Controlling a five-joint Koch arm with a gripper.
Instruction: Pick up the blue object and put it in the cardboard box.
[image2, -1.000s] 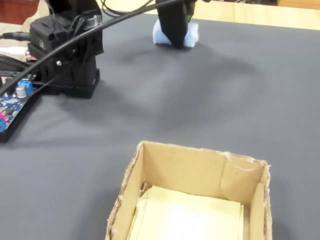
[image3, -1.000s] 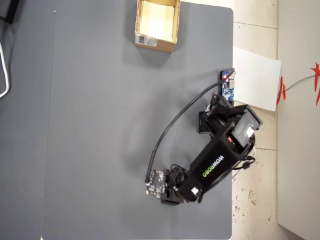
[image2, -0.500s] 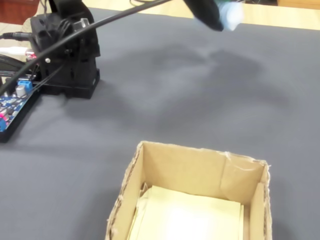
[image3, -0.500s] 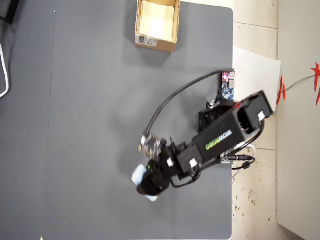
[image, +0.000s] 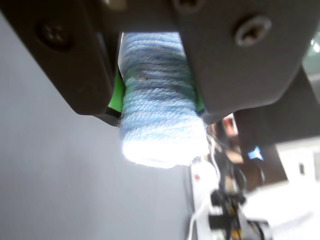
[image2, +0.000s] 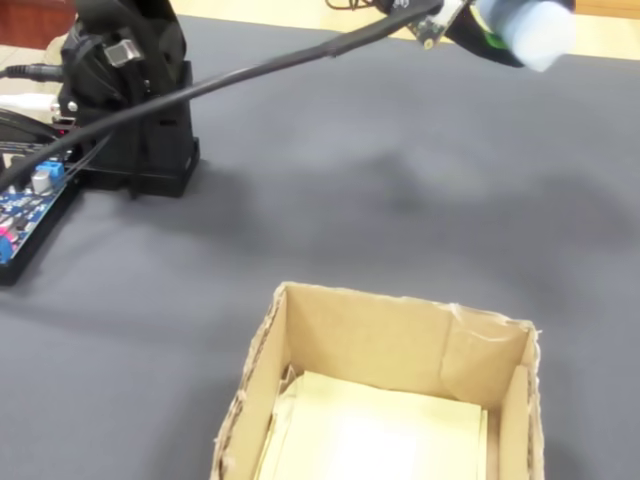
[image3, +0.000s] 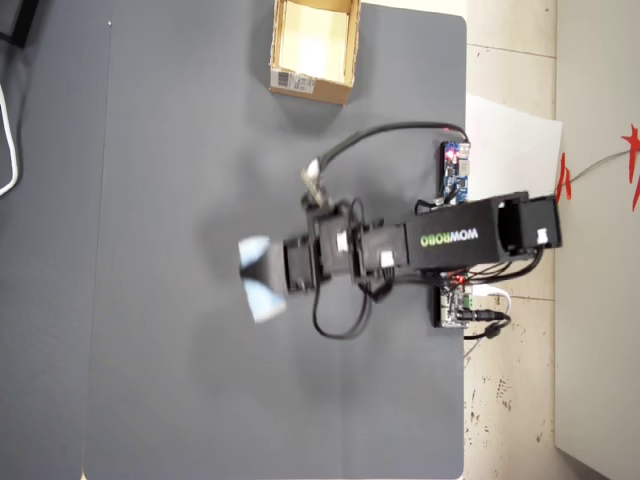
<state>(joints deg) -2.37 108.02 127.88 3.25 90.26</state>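
The blue object (image: 160, 115) is squeezed tight in my end effector (image3: 268, 275), up in the air, far from the cardboard box (image3: 312, 50). It sticks out past my grip, so a fast swing might shake it loose. My arm (image3: 440, 240) says WOWROBO.

dark grey table (image3: 180, 300) stands on a pale tiled floor (image3: 510, 80).

Bare mat (image3: 200, 150) lies open toward the cardboard box (image3: 314, 50).
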